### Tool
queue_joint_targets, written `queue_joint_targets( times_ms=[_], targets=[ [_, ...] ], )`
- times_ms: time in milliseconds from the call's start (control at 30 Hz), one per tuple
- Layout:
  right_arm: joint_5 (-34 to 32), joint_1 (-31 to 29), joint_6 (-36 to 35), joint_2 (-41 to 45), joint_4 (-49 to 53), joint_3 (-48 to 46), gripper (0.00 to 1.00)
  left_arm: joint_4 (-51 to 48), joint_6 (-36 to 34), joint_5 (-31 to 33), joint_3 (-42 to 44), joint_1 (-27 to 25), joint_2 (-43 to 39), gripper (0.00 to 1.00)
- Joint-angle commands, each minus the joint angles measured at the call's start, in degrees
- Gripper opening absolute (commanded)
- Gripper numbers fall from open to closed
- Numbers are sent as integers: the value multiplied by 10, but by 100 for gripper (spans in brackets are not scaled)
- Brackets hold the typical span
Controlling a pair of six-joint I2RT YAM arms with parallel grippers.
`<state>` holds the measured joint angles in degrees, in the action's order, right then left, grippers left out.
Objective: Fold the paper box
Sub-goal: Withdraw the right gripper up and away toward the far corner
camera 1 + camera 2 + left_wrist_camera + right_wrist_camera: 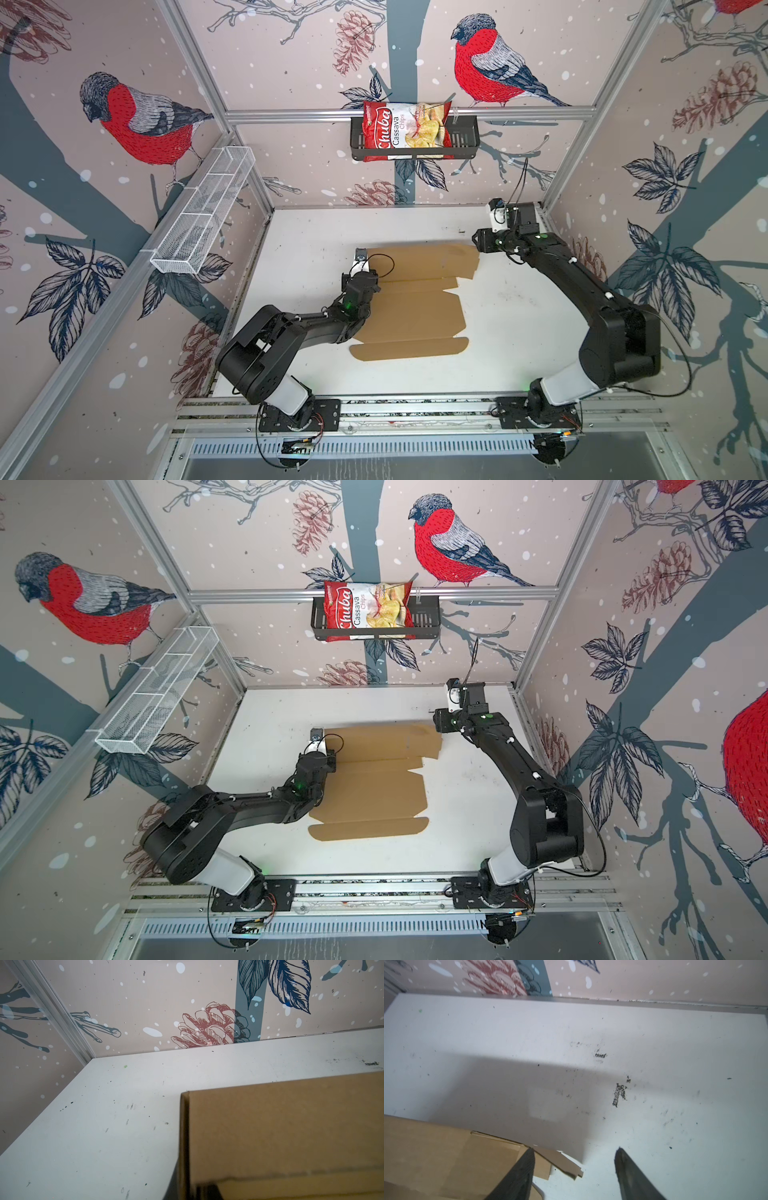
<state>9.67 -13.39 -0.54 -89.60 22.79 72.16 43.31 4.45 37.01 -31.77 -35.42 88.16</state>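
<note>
Surface: white table, flat and worn.
Marks: dark scuff marks toward 1 o'clock; a small green speck toward 11 o'clock.
On it: brown paper box, an unfolded die-cut sheet, lying from centre toward 12 o'clock, with its rounded flap flat at 6 o'clock.

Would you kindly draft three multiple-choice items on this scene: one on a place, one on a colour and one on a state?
1. Where is the chips bag? A on the table; B in the black basket; C in the white wire rack.
2. What colour is the paper box? A white; B red; C brown.
3. How does the right gripper stand? A open; B shut on the paper box; C out of view.
Key: 1 B: it stands in that wall basket. 2 C: plain brown cardboard. 3 A: its jaws stand apart, nothing between.
</note>
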Motion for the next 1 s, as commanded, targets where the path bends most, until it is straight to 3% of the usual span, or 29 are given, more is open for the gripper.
queue_joint_targets(
  times_ms=[0, 233, 400, 600, 733, 967],
  targets=[
    [47, -5, -48, 8, 13, -15, 62, -33, -20, -16, -10, 7, -4, 0],
    [46, -14, -79, 4, 14, -32, 60, -40, -22, -26, -21, 14, -1, 0],
    [7, -25, -101, -22, 33, -5, 59, -38, -22, -27, -19, 13, 3, 0],
    [-49, -28, -122, -35, 39, 34, 69, -38, -23, -31, -22, 14, 8, 0],
    [-18, -30, -169, -57, 66, 63, 73, -39, -24, -31, -23, 14, 8, 0],
    [3, -26, -275, -73, 105, 51, 70, -41, -25, -31, -25, 14, 4, 0]
  ],
)
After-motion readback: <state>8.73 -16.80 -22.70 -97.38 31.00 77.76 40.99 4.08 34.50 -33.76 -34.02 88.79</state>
